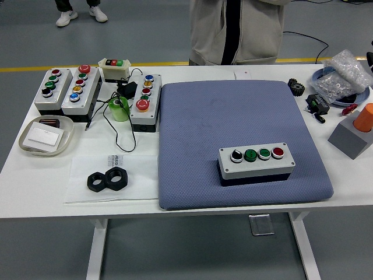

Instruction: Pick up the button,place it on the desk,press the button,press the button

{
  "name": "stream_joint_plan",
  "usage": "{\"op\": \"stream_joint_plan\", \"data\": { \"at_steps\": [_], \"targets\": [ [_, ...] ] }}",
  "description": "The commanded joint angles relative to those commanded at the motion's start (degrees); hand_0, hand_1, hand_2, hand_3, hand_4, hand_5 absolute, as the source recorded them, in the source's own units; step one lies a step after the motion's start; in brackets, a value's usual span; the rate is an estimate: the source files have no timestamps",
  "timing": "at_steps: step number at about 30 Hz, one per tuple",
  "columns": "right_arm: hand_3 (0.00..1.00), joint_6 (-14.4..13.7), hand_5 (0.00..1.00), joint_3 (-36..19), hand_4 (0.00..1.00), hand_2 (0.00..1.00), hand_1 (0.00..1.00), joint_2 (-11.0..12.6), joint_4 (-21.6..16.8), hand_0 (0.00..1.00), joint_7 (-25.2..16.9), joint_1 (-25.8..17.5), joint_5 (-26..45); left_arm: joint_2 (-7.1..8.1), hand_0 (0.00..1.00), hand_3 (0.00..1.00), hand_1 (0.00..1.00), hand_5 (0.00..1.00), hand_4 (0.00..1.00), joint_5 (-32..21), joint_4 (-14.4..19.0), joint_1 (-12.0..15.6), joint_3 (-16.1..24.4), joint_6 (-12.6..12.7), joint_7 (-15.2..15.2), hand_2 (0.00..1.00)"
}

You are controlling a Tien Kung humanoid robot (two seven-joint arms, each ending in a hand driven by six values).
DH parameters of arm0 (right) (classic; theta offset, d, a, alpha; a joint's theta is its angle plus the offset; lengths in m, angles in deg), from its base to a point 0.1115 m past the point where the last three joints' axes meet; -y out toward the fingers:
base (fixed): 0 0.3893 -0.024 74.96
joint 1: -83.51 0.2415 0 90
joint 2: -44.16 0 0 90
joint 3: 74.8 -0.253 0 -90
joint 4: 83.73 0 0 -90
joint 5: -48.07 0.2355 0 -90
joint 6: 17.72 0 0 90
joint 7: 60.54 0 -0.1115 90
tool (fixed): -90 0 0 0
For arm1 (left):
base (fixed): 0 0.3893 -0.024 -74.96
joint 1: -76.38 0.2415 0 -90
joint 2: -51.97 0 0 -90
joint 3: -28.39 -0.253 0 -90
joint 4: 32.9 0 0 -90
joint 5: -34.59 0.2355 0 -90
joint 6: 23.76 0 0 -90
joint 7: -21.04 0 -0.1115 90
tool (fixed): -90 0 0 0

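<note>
Only the fingers of my right hand appear in frame, at the far right edge; my left hand is out of view. Lower right of centre: grey button box (257, 163) sits on the blue pad (233, 122), four buttons on top facing up. Upper left: three more button boxes (76, 87). Top centre: a person (236, 29) stands behind the table (35, 181).

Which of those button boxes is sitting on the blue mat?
The four-button box with black, green, green and red buttons. It lies alone on the mat; the other boxes stand on bare table at left.

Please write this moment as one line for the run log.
button box on blue mat | right hand just in view at right edge | person at far side
</note>
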Motion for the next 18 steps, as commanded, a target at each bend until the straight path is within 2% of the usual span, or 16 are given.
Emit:
{"op": "stream_joint_plan", "data": {
  "at_steps": [9, 18],
  "targets": [
    [0.841, 1.6, 0.647, -0.4, 0.563, 0.883, 0.843, -1.0, 1.8, 0.932, 0.8, -1.4, 20.5, -0.07, 0.758, 0.83, 0.831, 0.998, 0.633, 0.1, 0.0, 0.0, 0.1, 0.0, -0.1, 0.873],
    [0.835, 2.6, 0.681, -0.1, 0.546, 0.877, 0.839, -1.0, 2.1, 0.935, 1.4, -1.4, 20.6, -0.07, 0.758, 0.831, 0.831, 0.998, 0.633, -0.1, 0.0, -0.1, 0.0, 0.0, -0.1, 0.873]
  ]
}}
